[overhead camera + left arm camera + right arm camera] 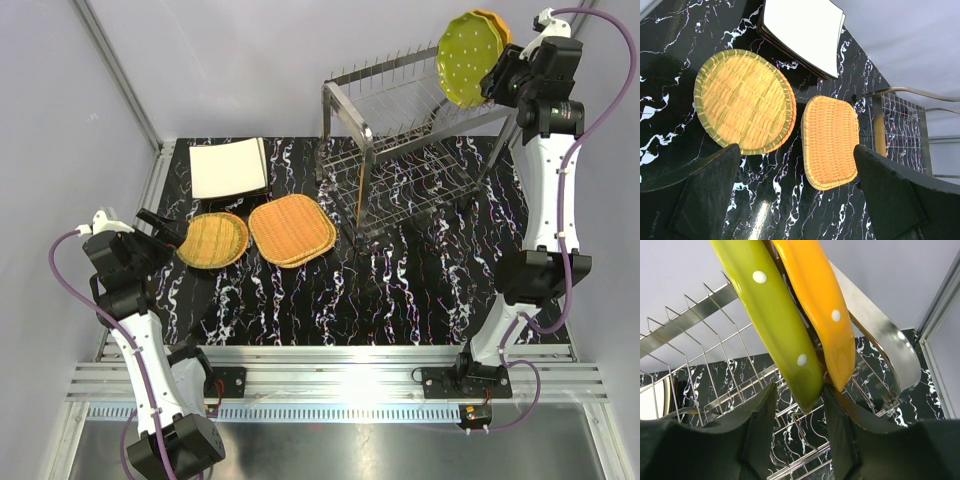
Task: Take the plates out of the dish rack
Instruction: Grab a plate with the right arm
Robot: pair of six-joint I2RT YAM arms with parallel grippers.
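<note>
The right end effector (800, 395) is at the top right end of the dish rack (410, 160). Its fingers are partly apart and straddle the lower rim of the green dotted plate (775, 315). A gap shows at one finger, so the plate is not clamped. The orange dotted plate (815, 295) stands just beside the green one in the rack. The left end effector (800, 200) hangs wide open and holds nothing. It is over the counter (400, 290), near the round woven plate (742, 100), the rounded-square woven plate (830, 142) and the stack of square cream plates (802, 32).

1 rack (380, 74), 2 dotted plts (466, 58) (497, 23)
</note>
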